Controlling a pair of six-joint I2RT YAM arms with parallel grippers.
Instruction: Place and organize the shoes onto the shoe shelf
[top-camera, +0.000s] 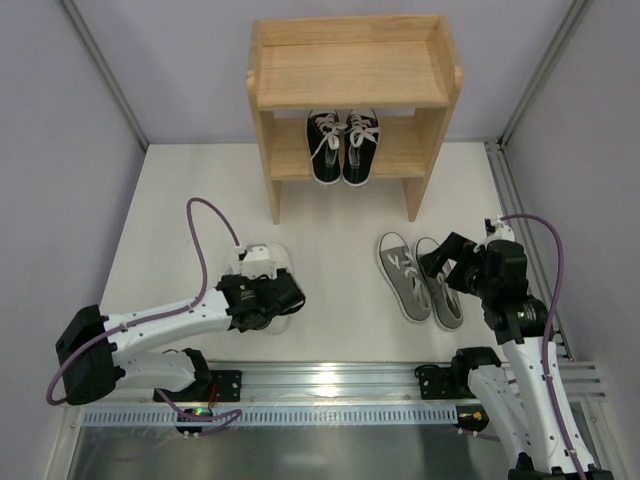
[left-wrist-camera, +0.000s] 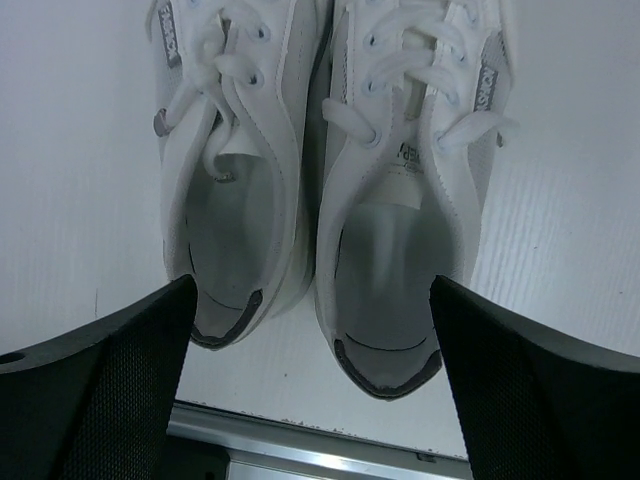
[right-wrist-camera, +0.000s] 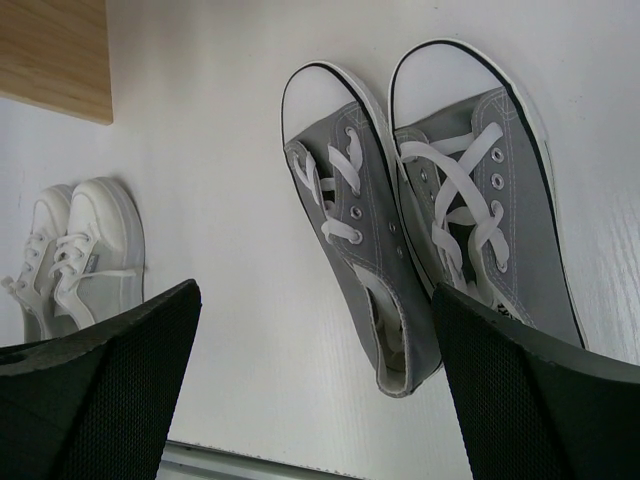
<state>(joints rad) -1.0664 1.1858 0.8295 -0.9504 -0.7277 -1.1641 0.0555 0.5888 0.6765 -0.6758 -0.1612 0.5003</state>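
Small tags sit on the outer sides of the white sneakers (left-wrist-camera: 240, 180), and there is print on one tongue, but the lettering is too blurred to read. Little other writing shows.

The left arm lies low, reaching from its base across the table (top-camera: 340, 300). Its wrist is bent down so the left gripper (left-wrist-camera: 312, 290) hangs over the white pair. Its fingers (left-wrist-camera: 120, 390) are spread wide and hold nothing. The two heel openings lie directly beneath and between the fingers, with the toes pointing away from the gripper.

The right arm rises from its base and folds over at the elbow. The right gripper (right-wrist-camera: 315, 295) tilts down with its jaws equally wide apart and empty. The grey sneakers (right-wrist-camera: 470, 200) lie side by side just ahead of and below it, heels nearest.

Beyond both grippers stands the wooden shoe shelf (top-camera: 350, 70). The black sneakers (top-camera: 343, 147) rest on its lower tier, heels pointing towards the arms.
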